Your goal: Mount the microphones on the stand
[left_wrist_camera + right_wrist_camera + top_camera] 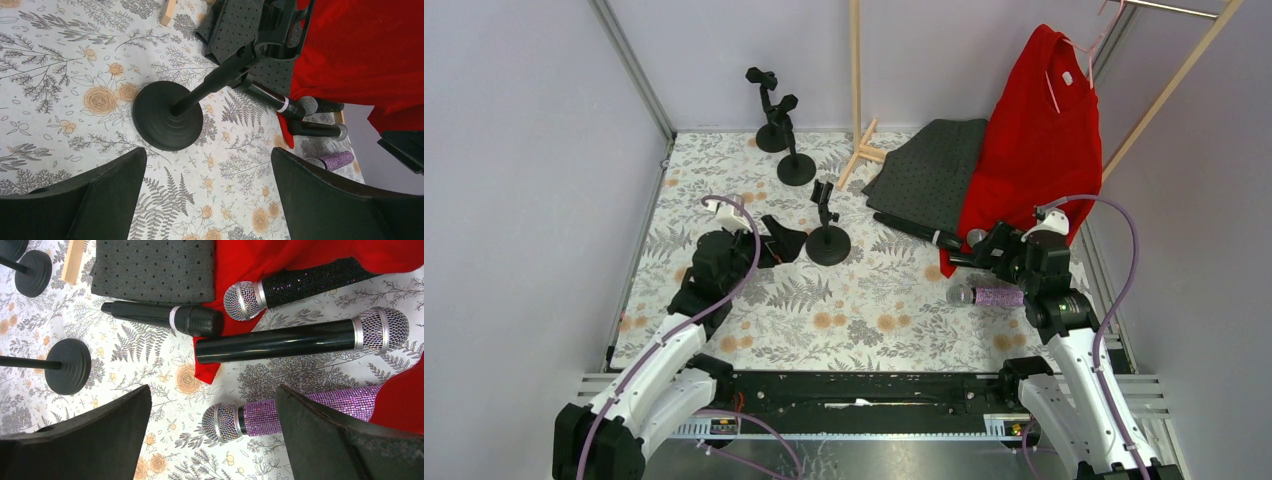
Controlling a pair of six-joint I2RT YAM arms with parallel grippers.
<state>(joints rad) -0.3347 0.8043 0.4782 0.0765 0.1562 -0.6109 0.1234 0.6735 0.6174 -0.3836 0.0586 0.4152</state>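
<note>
**Four microphones loose on the flowered cloth, both grippers wide**

A tablecloth (864, 320) printed with ferns and orange roses covers the work surface, boxed in by pale lilac walls (514, 150) and aluminium corner posts (634, 70). At the back stands a wooden rack (856, 70). A red garment (1034, 140) hangs there, its hem spilling onto the table beside a folded grey dotted cloth (929, 170).

Three black stands sit on round bases: the far stand (771, 135) and the middle stand (796, 168) by the back wall, the near stand (828, 243) closer in. All three clips are bare.

The microphones lie on the right side of the table at the garment's hem. There is a matte black microphone (162, 317) with a dark head, a glittery black microphone (310, 282) and a glossy black microphone (280, 342) (these two rest partly on red fabric). The purple microphone (260, 417) lies on bare cloth, closest to the arm bases.

The left gripper (789, 243) hangs just beside the near stand, fingers spread wide, holding nothing. The right gripper (969, 252) hovers over the microphones, fingers likewise spread wide and nothing pinched between them.
</note>
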